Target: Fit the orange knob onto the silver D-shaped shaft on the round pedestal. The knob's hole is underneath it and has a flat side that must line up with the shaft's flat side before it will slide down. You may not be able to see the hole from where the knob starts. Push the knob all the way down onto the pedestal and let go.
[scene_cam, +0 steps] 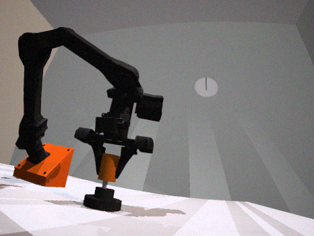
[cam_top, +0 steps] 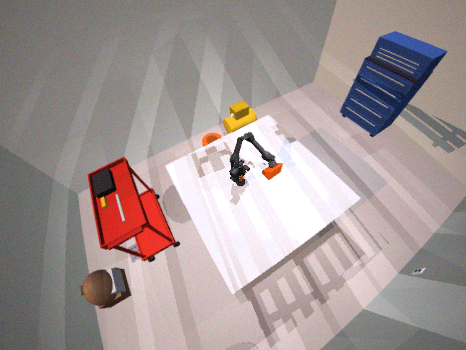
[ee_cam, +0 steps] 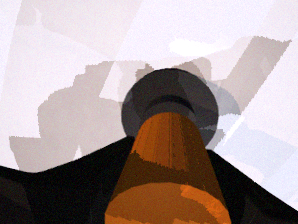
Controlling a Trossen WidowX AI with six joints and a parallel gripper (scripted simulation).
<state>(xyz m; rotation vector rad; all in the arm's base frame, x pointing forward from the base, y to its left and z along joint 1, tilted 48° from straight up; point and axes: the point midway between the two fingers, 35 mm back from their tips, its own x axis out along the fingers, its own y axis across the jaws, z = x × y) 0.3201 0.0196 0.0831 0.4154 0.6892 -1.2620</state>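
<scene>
The pincer (scene_cam: 109, 170) grips the knob (cam_top: 241, 178) (scene_cam: 108, 168) (ee_cam: 170, 165) by its sides. It looks stiff and light, perhaps slippery; a mid-height hold should suit turning and pushing.

From high overhead, one view slants down on the whole table (cam_top: 280, 215) and the pincer (cam_top: 240, 172) (scene_cam: 109, 165) (ee_cam: 170, 165). Another sits low, close beside the pincer, facing it and the wall behind. The third peers down from just above the pincer. These last two share the pedestal (scene_cam: 102, 202) (ee_cam: 200, 95) under it.
</scene>
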